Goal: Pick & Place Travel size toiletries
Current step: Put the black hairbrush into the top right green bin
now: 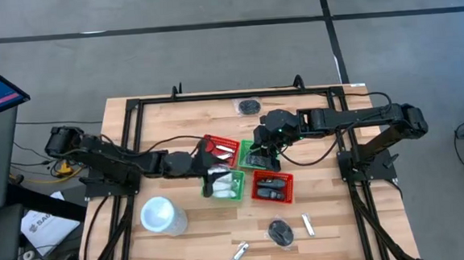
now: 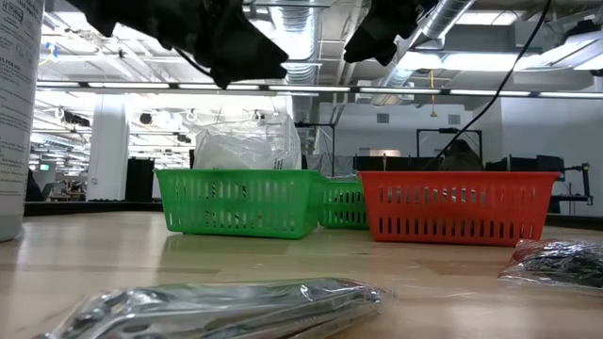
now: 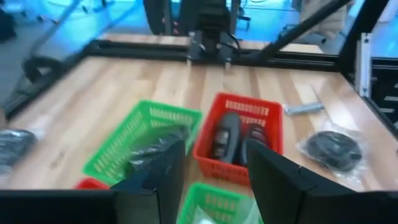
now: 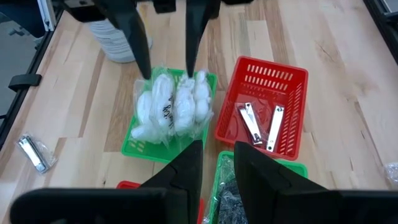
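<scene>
White crinkly packets (image 4: pixel 171 106), bunched in clear wrap, sitting in a green basket (image 4: pixel 134 146) near the middle of the wooden table (image 1: pixel 183 121), piled above its rim and showing over the basket wall in the low view. Directly over them, the left gripper (image 4: pixel 165 46) with its two dark fingers (image 4: pixel 138 37) apart, tips well above the pile and clamped on nothing. Just beside that basket, toward the table's far side, a red basket (image 4: pixel 292 81) holding two silvery nail clippers (image 4: pixel 261 124). Next to it, a second green basket (image 3: pixel 124 140) with a dark bundle in clear wrap (image 3: pixel 152 152) inside, and above that the right gripper (image 4: pixel 214 165), fingers slightly apart and empty, reaching in from the right side of the table. On the near side of this cluster, another red basket (image 3: pixel 270 112) with small dark pieces (image 3: pixel 227 134) lying in it.

Loose on the bare wood: a black round bundle in wrap (image 1: pixel 281 232) toward the front edge, a silvery clipper (image 1: pixel 308 224) just beside it, and another wrapped clipper (image 1: pixel 240 252) near the front edge. A further black bundle (image 1: pixel 249 105) near the far edge. A large white cup (image 1: pixel 158 214) standing at the front left, well apart from the baskets
</scene>
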Controlling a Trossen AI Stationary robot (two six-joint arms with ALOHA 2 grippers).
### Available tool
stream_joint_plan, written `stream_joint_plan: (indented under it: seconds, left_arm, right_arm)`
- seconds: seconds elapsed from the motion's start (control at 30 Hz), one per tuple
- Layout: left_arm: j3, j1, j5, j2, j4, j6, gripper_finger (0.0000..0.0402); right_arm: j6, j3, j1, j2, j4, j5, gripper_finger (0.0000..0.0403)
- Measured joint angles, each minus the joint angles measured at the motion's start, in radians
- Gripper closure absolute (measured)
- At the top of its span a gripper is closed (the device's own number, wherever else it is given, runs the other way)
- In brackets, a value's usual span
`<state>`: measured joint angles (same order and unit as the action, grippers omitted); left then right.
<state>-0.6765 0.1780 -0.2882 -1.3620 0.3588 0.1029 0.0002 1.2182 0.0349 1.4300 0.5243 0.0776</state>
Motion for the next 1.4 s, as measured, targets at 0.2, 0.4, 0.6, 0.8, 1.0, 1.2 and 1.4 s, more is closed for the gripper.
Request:
stream_joint_plan:
  seconds: [0.2,0.4,0.6,0.8,1.0,1.2,1.4]
  left_arm:
    - [0.0,-0.036,-0.074,0.015,0.0,-0.022,0.0249]
    - [0.0,-0.133,-0.076,0.015,0.0,-0.017,0.0254]
    - [0.0,-0.208,-0.034,0.014,0.0,-0.016,0.0254]
    - [0.0,-0.24,-0.029,0.014,0.001,-0.013,0.0259]
    - [0.0,-0.238,-0.028,0.014,0.001,-0.013,0.026]
    - [0.0,-0.238,-0.029,0.014,0.001,-0.013,0.026]
    - [0.0,-0.238,-0.029,0.014,0.001,-0.013,0.026]
  right_arm:
    - [0.0,0.0,0.0,0.0,0.0,0.0,0.032]
    - [0.0,0.0,0.0,0.0,0.0,0.0,0.032]
    - [-0.004,0.0,0.001,0.0,0.0,0.0,0.032]
    - [-0.01,0.0,0.04,0.0,0.0,-0.075,0.032]
    - [-0.056,0.0,0.125,0.024,-0.009,-0.082,0.032]
    - [-0.136,-0.001,0.238,0.119,-0.02,-0.083,0.032]
    - [-0.211,0.0,0.323,0.21,-0.102,-0.078,0.032]
